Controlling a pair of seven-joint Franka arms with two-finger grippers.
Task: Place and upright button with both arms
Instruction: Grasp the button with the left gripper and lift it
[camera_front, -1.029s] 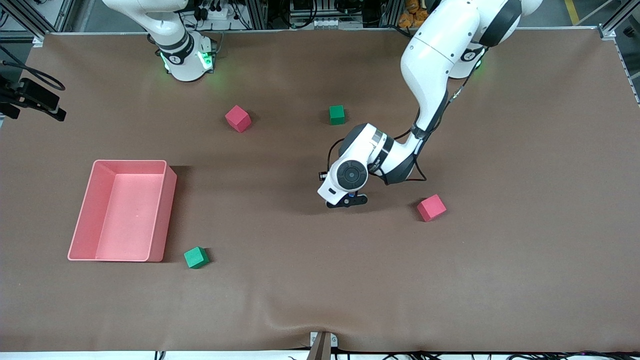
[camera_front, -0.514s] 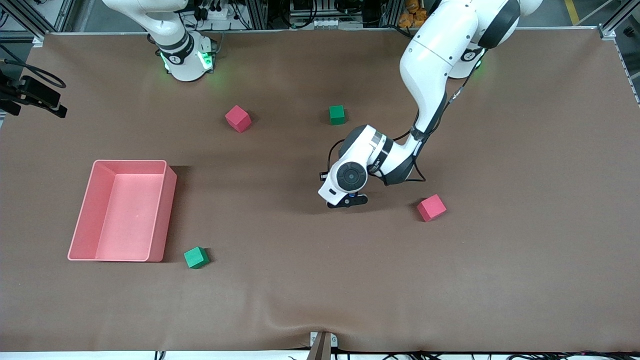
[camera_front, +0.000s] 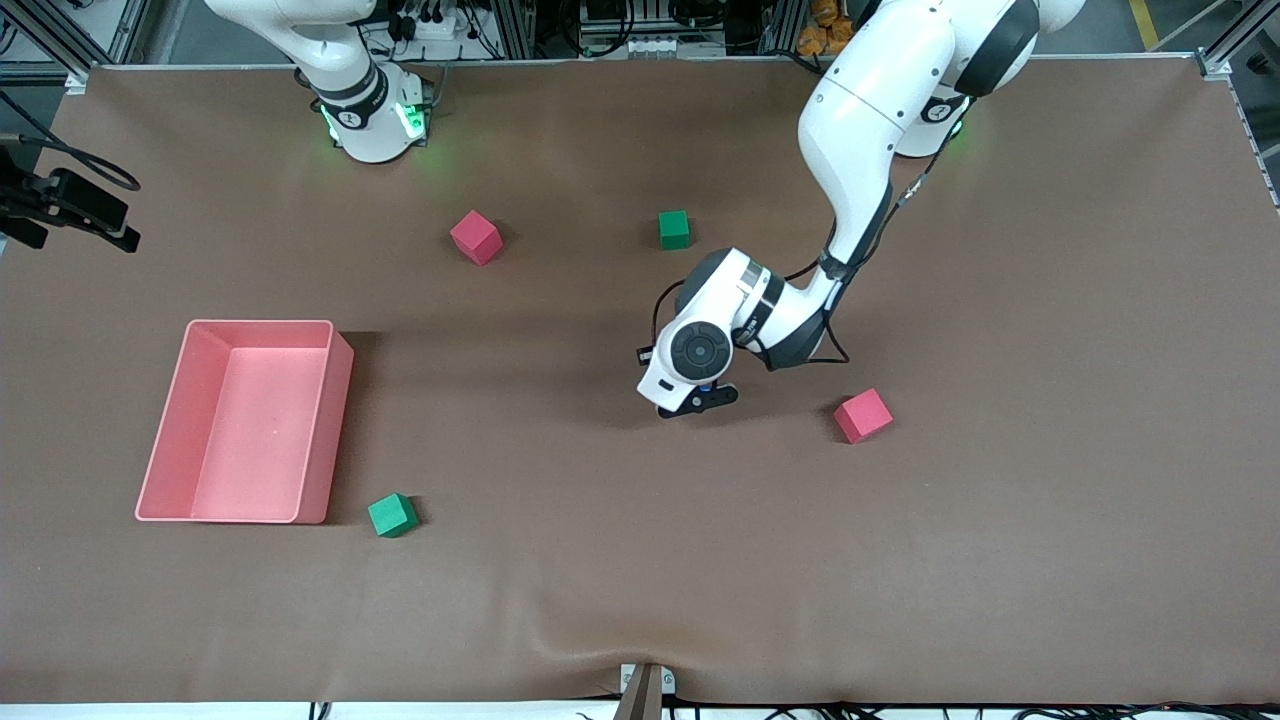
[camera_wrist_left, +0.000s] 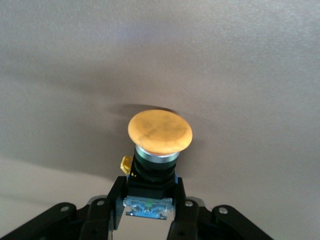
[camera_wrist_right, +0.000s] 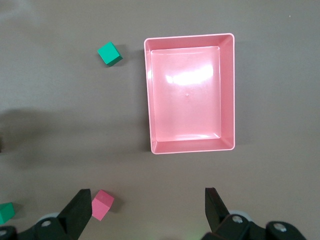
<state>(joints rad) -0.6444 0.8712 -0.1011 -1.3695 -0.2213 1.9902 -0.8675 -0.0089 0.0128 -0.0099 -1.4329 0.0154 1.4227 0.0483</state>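
The left end effector (camera_wrist_left: 148, 210) is clamped on the push-button (camera_wrist_left: 159, 145) by its black body, orange cap pointing away, low over mid-tabletop (camera_front: 640, 560). Since a second ago it has hardly moved. A red cube (camera_front: 863, 415) lies at three o'clock. The right end effector (camera_wrist_right: 145, 210) waits with fingers apart high above the pink bin (camera_wrist_right: 227, 92).

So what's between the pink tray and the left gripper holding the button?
Only bare brown table cover in the front view, between the pink tray and the left gripper, which is shut on the button.
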